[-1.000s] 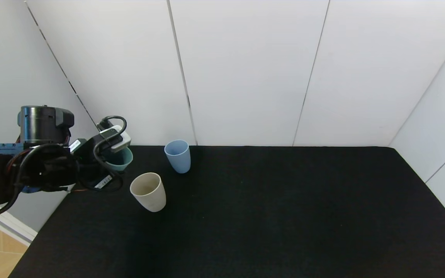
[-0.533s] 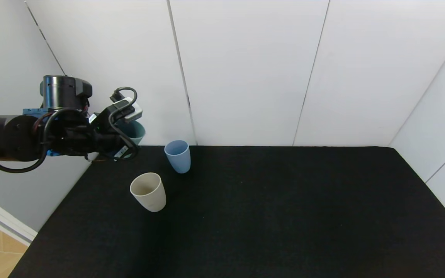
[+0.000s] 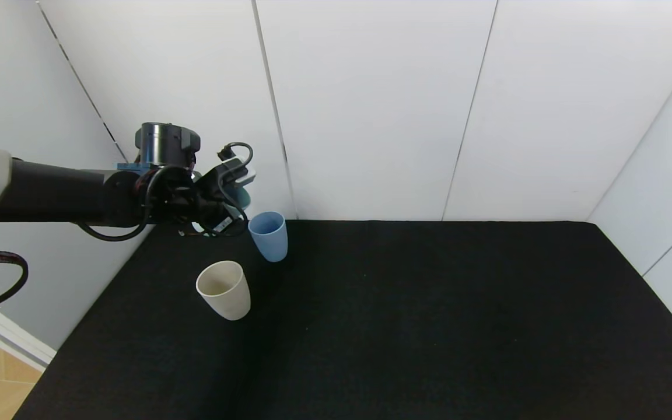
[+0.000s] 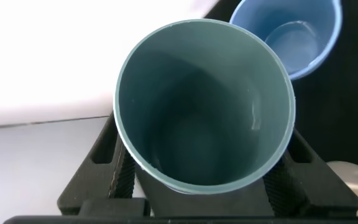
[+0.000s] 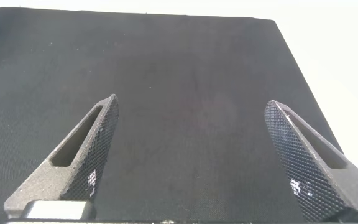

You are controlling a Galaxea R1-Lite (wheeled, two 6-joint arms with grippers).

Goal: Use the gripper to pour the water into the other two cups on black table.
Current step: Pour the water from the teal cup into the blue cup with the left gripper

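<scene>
My left gripper (image 3: 232, 201) is shut on the pale teal cup (image 3: 244, 198), which it holds upright in the air just left of and above the light blue cup (image 3: 269, 235). In the left wrist view the teal cup (image 4: 204, 112) fills the frame between the fingers (image 4: 120, 177), with the light blue cup (image 4: 291, 37) just beyond its rim. The beige cup (image 3: 224, 289) stands on the black table (image 3: 429, 321), nearer to me than the blue one. My right gripper (image 5: 191, 118) is open and empty over bare black cloth; it does not show in the head view.
White wall panels (image 3: 371, 105) close the table at the back and on both sides. The table's left edge (image 3: 73, 344) drops to a wooden floor. A rim of the beige cup (image 4: 353, 177) shows at the left wrist view's edge.
My left arm has carried the already raised teal cup right, from beside the wall to just next to the light blue cup. Both other cups stayed put.
</scene>
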